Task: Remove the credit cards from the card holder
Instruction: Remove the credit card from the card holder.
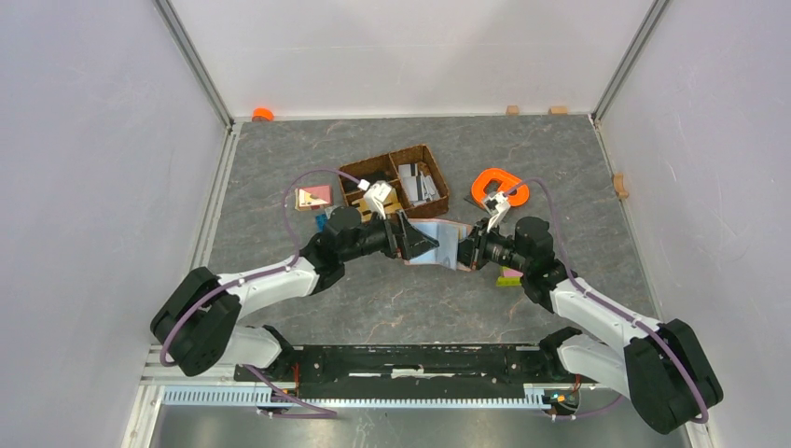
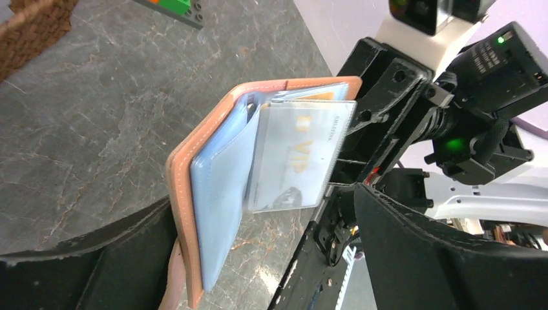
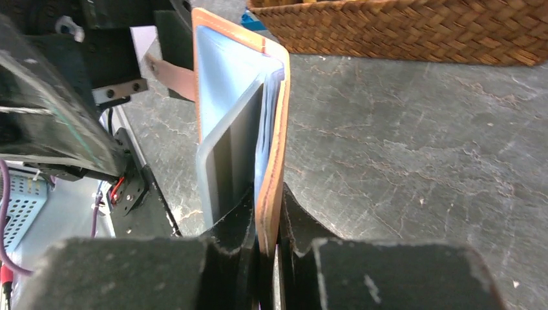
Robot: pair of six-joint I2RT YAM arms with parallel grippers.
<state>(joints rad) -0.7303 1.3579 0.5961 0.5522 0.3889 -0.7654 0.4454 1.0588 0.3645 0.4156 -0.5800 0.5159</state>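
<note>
The reddish-brown card holder (image 1: 440, 245) is held open in the air between my two grippers over the table's middle. My right gripper (image 3: 266, 226) is shut on one edge of its brown cover (image 3: 274, 161). My left gripper (image 2: 258, 206) is open with its jaws wide apart. The holder's other cover (image 2: 179, 194) is next to its left finger (image 2: 64, 271). A pale card marked VIP (image 2: 294, 155) sits in a clear inner sleeve that fans out from the pale blue sleeves (image 2: 220, 194). Grey-white flat cards (image 1: 418, 183) lie in the basket's right compartment.
A dark-brown woven divided basket (image 1: 410, 151) stands just behind the grippers, also in the right wrist view (image 3: 400, 32). An orange ring-shaped object (image 1: 499, 185) lies at its right. A pink-and-tan flat piece (image 1: 313, 196) and a small blue block (image 1: 321, 222) lie at its left.
</note>
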